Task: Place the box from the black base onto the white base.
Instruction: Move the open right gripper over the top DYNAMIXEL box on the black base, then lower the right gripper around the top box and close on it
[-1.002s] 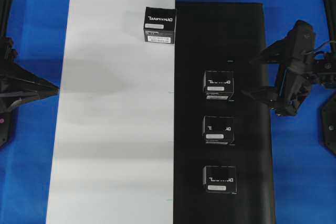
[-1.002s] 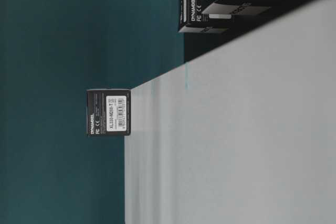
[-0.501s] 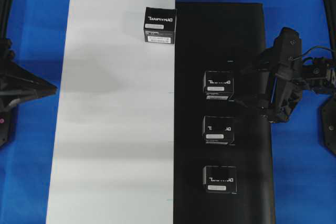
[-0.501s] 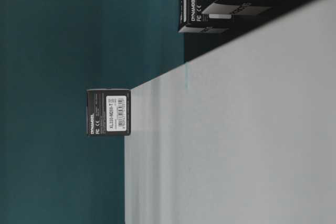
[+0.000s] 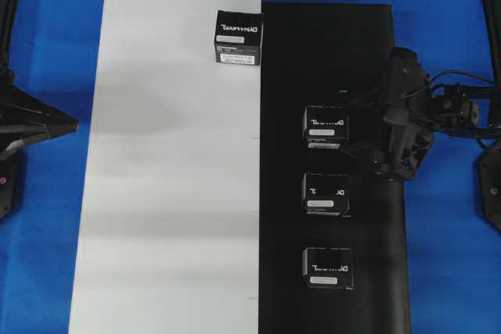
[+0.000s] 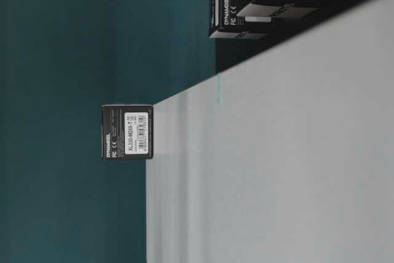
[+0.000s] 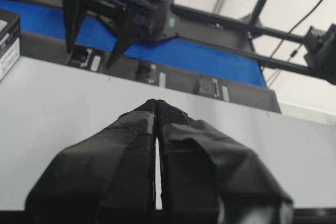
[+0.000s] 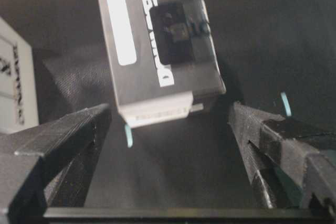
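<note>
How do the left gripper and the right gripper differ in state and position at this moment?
The left gripper is shut, fingers pressed together; the right gripper is wide open. The left sits at the white base edge, far from any box; the right reaches over the black base, facing the top box in the row. Neither holds anything.

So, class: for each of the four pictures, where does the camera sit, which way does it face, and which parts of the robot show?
Overhead: above the table, looking straight down; white sheet, black sheet, both arms.
Table-level: low by the white sheet, picture turned sideways; a sliver of the right gripper at the top edge.
Left wrist: on the left gripper, jaws shut, looking across the white sheet at the other arm.
Right wrist: on the right gripper, jaws open before a box.
Shared: overhead and table-level both show the box on the white sheet.
</note>
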`<action>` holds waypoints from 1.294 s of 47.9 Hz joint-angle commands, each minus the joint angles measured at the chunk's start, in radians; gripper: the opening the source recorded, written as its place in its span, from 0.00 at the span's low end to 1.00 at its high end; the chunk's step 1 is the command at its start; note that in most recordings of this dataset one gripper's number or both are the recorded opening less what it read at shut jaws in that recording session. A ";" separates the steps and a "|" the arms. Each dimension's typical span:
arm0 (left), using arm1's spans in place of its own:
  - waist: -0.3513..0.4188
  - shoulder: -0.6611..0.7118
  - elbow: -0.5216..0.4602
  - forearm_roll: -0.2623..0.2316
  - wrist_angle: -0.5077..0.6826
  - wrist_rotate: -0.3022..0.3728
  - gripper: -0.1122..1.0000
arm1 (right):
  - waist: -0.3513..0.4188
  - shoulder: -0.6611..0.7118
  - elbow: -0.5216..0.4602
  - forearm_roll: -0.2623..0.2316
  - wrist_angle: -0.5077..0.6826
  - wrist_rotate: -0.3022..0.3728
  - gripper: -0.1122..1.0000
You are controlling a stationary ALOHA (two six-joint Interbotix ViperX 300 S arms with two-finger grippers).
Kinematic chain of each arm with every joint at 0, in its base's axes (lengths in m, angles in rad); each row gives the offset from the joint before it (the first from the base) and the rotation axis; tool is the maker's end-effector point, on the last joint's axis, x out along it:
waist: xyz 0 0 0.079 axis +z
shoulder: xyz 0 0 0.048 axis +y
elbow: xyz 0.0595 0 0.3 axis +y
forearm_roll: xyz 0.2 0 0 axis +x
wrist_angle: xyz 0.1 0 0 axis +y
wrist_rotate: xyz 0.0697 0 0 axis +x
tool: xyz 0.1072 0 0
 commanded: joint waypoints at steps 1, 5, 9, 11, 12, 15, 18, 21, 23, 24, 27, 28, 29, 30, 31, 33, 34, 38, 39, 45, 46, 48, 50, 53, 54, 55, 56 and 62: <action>0.003 0.003 -0.029 0.003 -0.003 0.000 0.11 | -0.003 0.018 -0.018 -0.003 -0.003 -0.003 1.00; 0.003 0.003 -0.029 0.003 -0.003 0.000 0.11 | -0.003 0.031 -0.026 -0.003 -0.003 -0.008 1.00; 0.003 0.003 -0.029 0.002 -0.005 0.000 0.11 | -0.003 0.041 -0.035 -0.003 -0.006 -0.009 1.00; 0.003 0.003 -0.029 0.003 -0.003 0.000 0.11 | -0.003 0.048 -0.040 -0.003 -0.006 -0.009 1.00; 0.003 0.003 -0.029 0.003 -0.003 0.000 0.11 | -0.003 0.052 -0.043 -0.003 -0.006 -0.011 1.00; 0.003 0.003 -0.031 0.002 -0.003 0.000 0.11 | -0.003 0.064 -0.051 -0.005 -0.006 -0.018 1.00; 0.003 0.002 -0.029 0.003 -0.003 0.002 0.11 | -0.003 0.080 -0.060 -0.005 -0.002 -0.029 1.00; 0.003 0.000 -0.031 0.002 -0.003 0.000 0.11 | -0.003 0.097 -0.072 -0.005 -0.002 -0.041 1.00; 0.003 0.000 -0.029 0.002 -0.003 0.000 0.11 | -0.003 0.106 -0.078 -0.003 -0.002 -0.048 1.00; 0.003 -0.002 -0.031 0.003 -0.003 0.002 0.11 | -0.003 0.110 -0.083 -0.005 -0.002 -0.051 1.00; 0.003 -0.002 -0.029 0.003 -0.003 0.000 0.11 | -0.003 0.124 -0.095 -0.005 -0.002 -0.055 1.00; 0.003 -0.002 -0.031 0.003 -0.003 0.002 0.11 | -0.003 0.127 -0.100 -0.005 -0.002 -0.057 1.00; 0.002 -0.003 -0.031 0.003 -0.003 0.000 0.11 | -0.003 0.132 -0.103 -0.003 -0.002 -0.058 1.00; 0.002 -0.003 -0.031 0.003 -0.003 0.002 0.11 | -0.003 0.137 -0.107 -0.005 -0.002 -0.058 1.00; 0.003 -0.003 -0.031 0.003 -0.003 0.000 0.11 | -0.003 0.140 -0.110 -0.005 -0.002 -0.060 1.00; 0.002 -0.003 -0.031 0.002 0.000 0.002 0.11 | -0.003 0.149 -0.117 -0.005 -0.002 -0.060 1.00; 0.003 -0.003 -0.031 0.002 0.000 0.002 0.11 | -0.003 0.153 -0.120 -0.005 -0.002 -0.060 1.00; 0.002 -0.003 -0.031 0.003 0.005 0.002 0.11 | -0.003 0.164 -0.123 -0.005 -0.002 -0.060 1.00; 0.002 -0.003 -0.029 0.003 0.006 0.002 0.11 | -0.003 0.166 -0.123 -0.005 0.000 -0.060 1.00; 0.000 -0.003 -0.031 0.003 0.011 0.000 0.11 | 0.005 0.170 -0.124 -0.005 0.000 -0.060 1.00; 0.000 -0.003 -0.031 0.003 0.011 0.002 0.11 | 0.008 0.170 -0.123 -0.005 0.000 -0.060 1.00; 0.000 -0.003 -0.031 0.003 0.011 0.002 0.11 | 0.008 0.170 -0.123 -0.006 0.000 -0.060 1.00; 0.000 -0.003 -0.031 0.002 0.011 0.002 0.11 | 0.008 0.170 -0.124 -0.005 0.000 -0.060 1.00; 0.000 -0.005 -0.031 0.002 0.014 0.002 0.11 | 0.009 0.172 -0.127 -0.005 0.000 -0.060 1.00; 0.000 -0.003 -0.031 0.003 0.014 0.002 0.11 | 0.008 0.173 -0.127 -0.005 0.000 -0.060 1.00; 0.000 -0.003 -0.031 0.003 0.015 0.002 0.11 | 0.008 0.173 -0.129 -0.005 0.000 -0.060 1.00; 0.000 -0.003 -0.031 0.003 0.017 0.002 0.11 | 0.009 0.176 -0.132 -0.005 0.000 -0.060 1.00; 0.000 -0.005 -0.031 0.003 0.020 0.002 0.11 | 0.009 0.181 -0.137 -0.005 0.000 -0.060 1.00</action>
